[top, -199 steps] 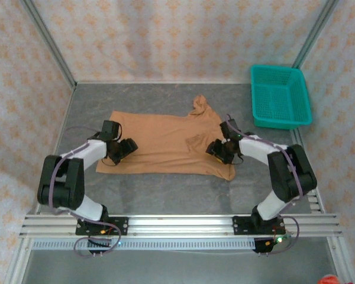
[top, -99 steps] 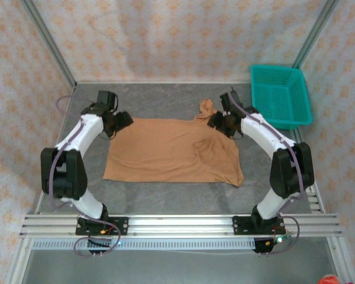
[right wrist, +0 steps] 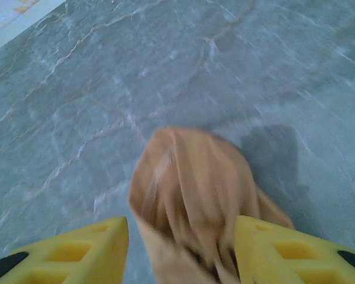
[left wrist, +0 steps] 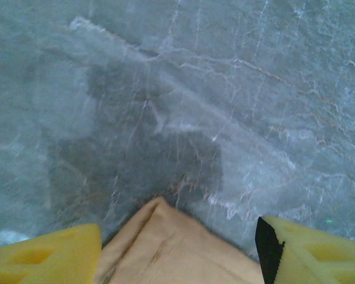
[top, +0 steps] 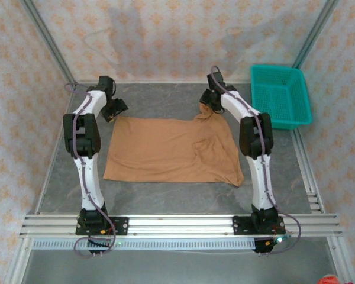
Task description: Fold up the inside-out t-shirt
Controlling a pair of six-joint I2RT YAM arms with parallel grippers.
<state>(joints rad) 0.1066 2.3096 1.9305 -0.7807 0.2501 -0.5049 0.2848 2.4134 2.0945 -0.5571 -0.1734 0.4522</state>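
Note:
The inside-out t-shirt (top: 171, 151) lies spread on the grey table as a tan, roughly rectangular sheet, with a bunched sleeve (top: 206, 112) at its far right corner. My left gripper (top: 114, 110) hovers at the far left corner. In the left wrist view that corner (left wrist: 165, 236) lies flat between the wide-apart yellow fingers (left wrist: 47, 254) of the open left gripper (left wrist: 177, 254). My right gripper (top: 209, 102) is over the bunched sleeve. The right wrist view shows the gathered cloth (right wrist: 189, 183) standing between the jaws of the right gripper (right wrist: 180, 248), clear of the left finger (right wrist: 71, 248).
A teal mesh basket (top: 281, 97) stands at the back right, beside the right arm. Patterned curtain walls close the far side and both flanks. An aluminium rail (top: 177, 225) holds both arm bases at the near edge. Bare grey table (top: 165, 97) lies beyond the shirt.
Both grippers have moved from the middle of the shirt out to its far corners. The arms now stretch far. The shirt lies flatter and squarer than a second ago.

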